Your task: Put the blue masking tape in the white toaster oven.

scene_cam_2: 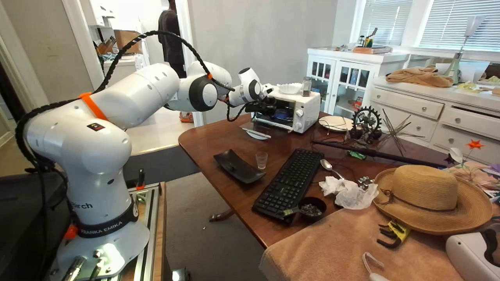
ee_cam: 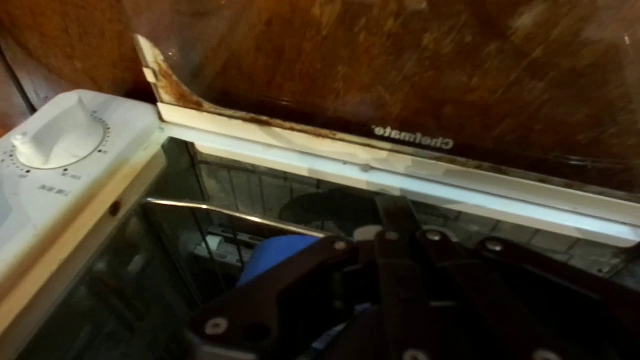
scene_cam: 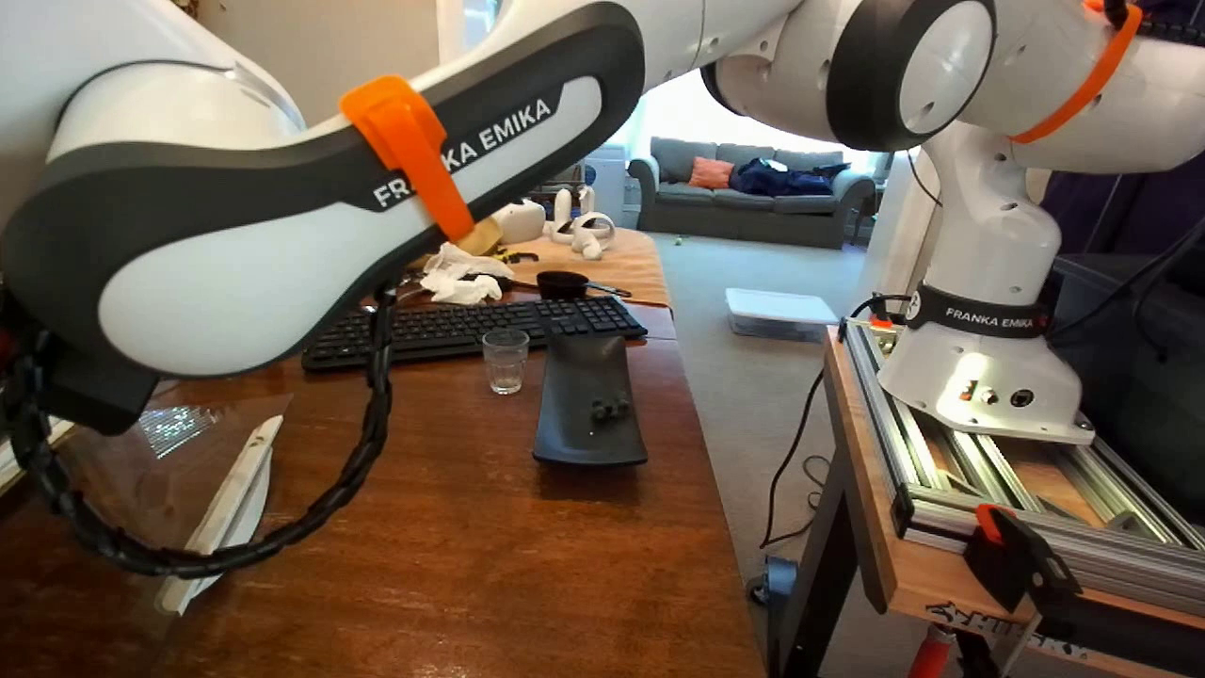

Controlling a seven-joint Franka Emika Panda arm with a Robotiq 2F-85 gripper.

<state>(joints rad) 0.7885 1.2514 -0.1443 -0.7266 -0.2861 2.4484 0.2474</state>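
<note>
- Blue masking tape (ee_cam: 275, 252) is seen inside the white Chefmate toaster oven (scene_cam_2: 311, 107).
- The Robotiq gripper (ee_cam: 412, 235) is shut, and what is held, if anything, cannot be told.
- Seating before release is advised, then withdrawal above the glass door (ee_cam: 415, 137).

The arm (scene_cam_2: 140, 91) extends to the white toaster oven (scene_cam_2: 306, 107), the gripper (scene_cam_2: 266, 107) at its front, jaws shut.
</note>
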